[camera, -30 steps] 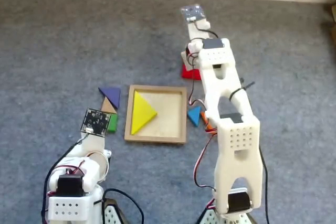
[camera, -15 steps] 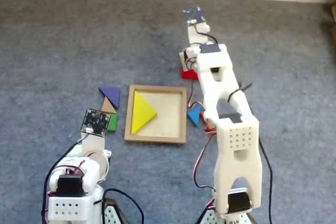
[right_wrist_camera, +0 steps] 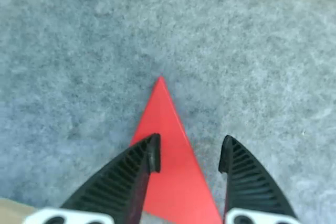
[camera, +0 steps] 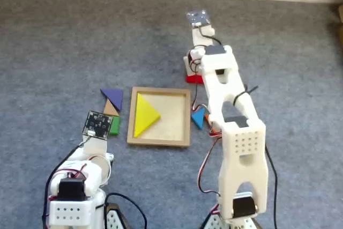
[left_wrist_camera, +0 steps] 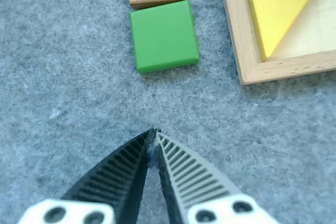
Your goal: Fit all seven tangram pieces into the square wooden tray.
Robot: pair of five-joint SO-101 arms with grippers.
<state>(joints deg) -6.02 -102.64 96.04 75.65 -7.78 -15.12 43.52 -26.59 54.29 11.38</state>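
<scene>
Right wrist view: your right jaws spread over red triangle point(right_wrist_camera: 165, 119), flat on carpet point(right_wrist_camera: 79, 35) beyond tray point(camera: 161, 142). Left jaws clenched, empty. Risk: thin piece slips if you close off-centre.

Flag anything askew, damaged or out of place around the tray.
Nothing stands out. The yellow triangle lies flat inside the tray; the green square and red triangle lie flat on the carpet, undamaged.
</scene>
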